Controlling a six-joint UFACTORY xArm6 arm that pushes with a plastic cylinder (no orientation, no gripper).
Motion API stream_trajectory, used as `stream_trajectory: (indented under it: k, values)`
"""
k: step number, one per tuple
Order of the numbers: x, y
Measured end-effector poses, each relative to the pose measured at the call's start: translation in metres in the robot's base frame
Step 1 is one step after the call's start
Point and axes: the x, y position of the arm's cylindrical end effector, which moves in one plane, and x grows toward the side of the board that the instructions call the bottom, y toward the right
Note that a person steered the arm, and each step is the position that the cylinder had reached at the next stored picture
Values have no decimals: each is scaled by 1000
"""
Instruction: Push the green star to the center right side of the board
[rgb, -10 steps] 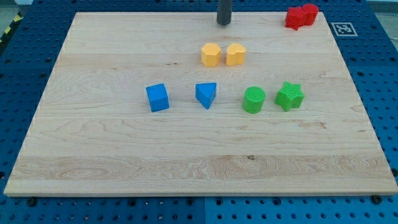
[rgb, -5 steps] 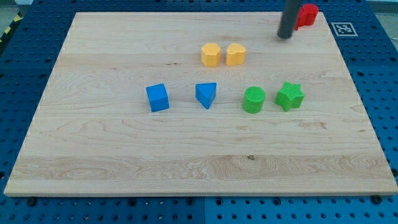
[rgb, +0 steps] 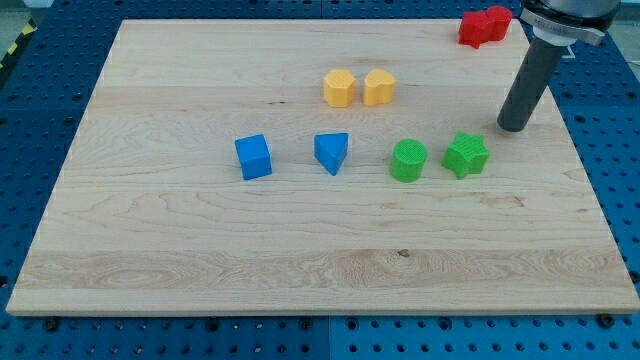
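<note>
The green star (rgb: 466, 154) lies on the wooden board (rgb: 200, 250), right of centre. A green cylinder (rgb: 408, 160) sits just to its left. My tip (rgb: 512, 126) rests on the board above and to the right of the green star, a short gap away, not touching it. The dark rod rises from it toward the view's top right corner.
Two yellow blocks (rgb: 340, 88) (rgb: 378, 87) sit side by side above the middle. A blue cube (rgb: 253, 157) and a blue triangular block (rgb: 331, 152) lie left of the green cylinder. Two red blocks (rgb: 484, 25) sit at the top right corner.
My tip has moved from the top middle of the board to the right and down, ending close to the green star's upper right. No block has moved.
</note>
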Motion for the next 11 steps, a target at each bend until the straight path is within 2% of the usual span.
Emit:
stream_trajectory:
  k: [7, 11]
  values:
    - [38, 0]
    - [78, 0]
